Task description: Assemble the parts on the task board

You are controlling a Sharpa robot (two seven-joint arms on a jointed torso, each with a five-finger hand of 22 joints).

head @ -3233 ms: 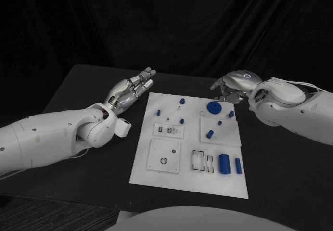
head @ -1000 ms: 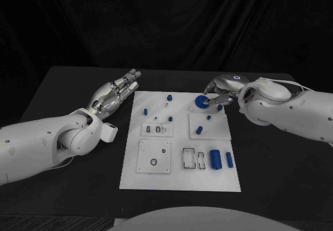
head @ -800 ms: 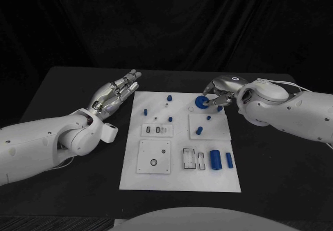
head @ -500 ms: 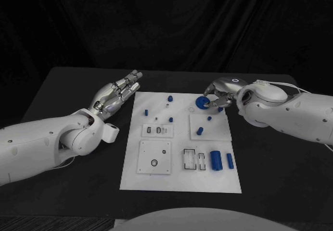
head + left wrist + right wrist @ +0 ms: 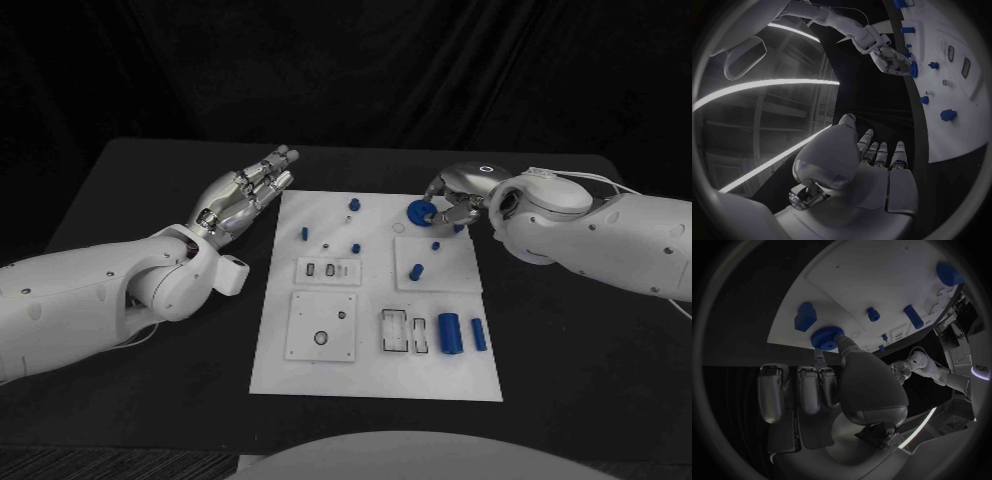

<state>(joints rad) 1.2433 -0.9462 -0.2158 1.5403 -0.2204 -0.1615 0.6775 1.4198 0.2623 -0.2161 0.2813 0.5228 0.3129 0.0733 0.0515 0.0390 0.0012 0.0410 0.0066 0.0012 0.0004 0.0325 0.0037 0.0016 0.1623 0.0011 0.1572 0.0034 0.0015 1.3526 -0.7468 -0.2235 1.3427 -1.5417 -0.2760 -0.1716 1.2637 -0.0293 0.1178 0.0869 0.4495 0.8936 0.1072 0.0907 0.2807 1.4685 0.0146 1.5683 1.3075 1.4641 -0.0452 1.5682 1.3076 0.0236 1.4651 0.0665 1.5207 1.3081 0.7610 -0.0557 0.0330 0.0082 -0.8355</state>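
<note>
The right hand (image 5: 451, 203) pinches a round, toothed blue plastic gear (image 5: 826, 336) at its fingertips (image 5: 841, 341), on the white task board near the far edge. That shallow pinch could let it tilt or slip. The left hand (image 5: 242, 196) hovers, fingers straight and empty.

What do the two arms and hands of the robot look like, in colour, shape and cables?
Both arms, the left arm and the right arm, have smooth, rounded white shells. The left hand and the right hand are silver metal with jointed fingers. A thin white cable loops over the right arm near the wrist, and a small lit ring marks the right hand.
</note>
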